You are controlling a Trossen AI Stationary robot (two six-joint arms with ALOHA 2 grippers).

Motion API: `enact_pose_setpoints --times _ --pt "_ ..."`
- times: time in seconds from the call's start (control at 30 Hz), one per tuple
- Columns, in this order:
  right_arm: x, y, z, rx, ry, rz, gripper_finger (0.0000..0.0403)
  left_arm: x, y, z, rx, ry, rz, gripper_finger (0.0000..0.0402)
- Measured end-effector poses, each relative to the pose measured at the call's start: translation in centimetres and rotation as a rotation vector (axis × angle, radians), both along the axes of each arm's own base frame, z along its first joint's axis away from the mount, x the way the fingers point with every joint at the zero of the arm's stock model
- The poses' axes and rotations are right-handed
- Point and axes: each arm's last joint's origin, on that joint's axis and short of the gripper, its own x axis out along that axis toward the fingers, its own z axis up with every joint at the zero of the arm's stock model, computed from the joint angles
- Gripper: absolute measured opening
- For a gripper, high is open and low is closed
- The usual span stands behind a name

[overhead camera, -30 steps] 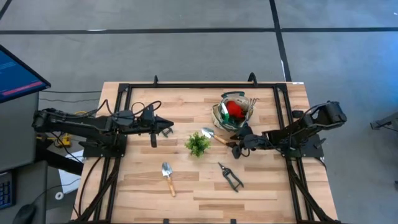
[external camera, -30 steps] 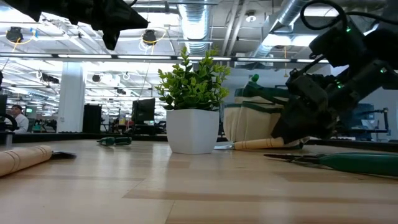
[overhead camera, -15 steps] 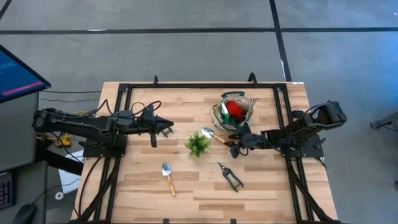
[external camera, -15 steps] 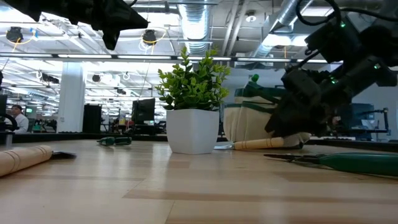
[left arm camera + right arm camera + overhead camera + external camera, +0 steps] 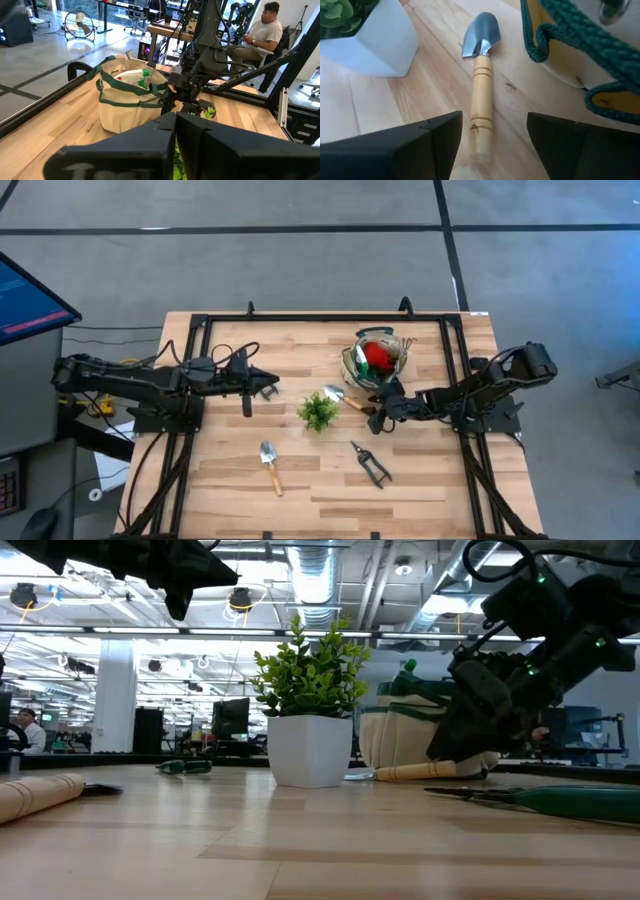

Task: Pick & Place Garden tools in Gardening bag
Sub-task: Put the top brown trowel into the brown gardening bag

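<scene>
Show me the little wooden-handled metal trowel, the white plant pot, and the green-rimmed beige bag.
Wooden-handled metal trowel (image 5: 481, 85): right wrist view, handle.
White plant pot (image 5: 309, 750): low view, front wall.
Green-rimmed beige fabric bag (image 5: 125, 107): left wrist view, side wall.

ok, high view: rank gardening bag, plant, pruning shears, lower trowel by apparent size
1. gardening bag
2. pruning shears and plant, too alike to separate
3. lower trowel, close behind

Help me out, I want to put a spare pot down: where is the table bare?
Bare wood runs along the front edge below the second trowel and shears, and between the left gripper and bag. It is crowded around the plant, trowel and right gripper.
</scene>
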Motion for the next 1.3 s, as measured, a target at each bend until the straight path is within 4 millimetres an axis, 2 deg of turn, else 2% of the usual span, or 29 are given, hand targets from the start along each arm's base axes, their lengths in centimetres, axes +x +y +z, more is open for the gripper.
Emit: enact_pose_setpoints --times 0.43,0.7,0.87,0.97,1.13,1.3 --pt "0.1 0.0 0.1 0.006 -0.005 -0.005 0.0214 0.0 0.0 0.0 0.000 0.003 0.001 0.0002" --pt "1.1 0.1 1.0 -0.044 0.023 -0.013 0.0214 0.0 0.0 0.0 0.000 0.003 0.001 0.0002" --pt "1.0 0.2 0.9 -0.042 0.058 -0.018 0.0214 0.0 0.0 0.0 0.001 0.003 0.005 0.0002" --pt "1.2 0.4 -0.1 -0.052 0.081 -0.019 0.0214 0.0 0.0 0.0 0.001 0.003 0.005 0.0002" --pt "3.4 1.1 -1.8 -0.024 0.109 -0.008 0.0214 0.0 0.0 0.0 0.001 0.005 0.005 0.0002" --pt "5.9 2.2 -2.1 -0.080 0.127 0.016 0.0209 0.0 0.0 -0.1 0.001 0.013 0.004 0.0002"
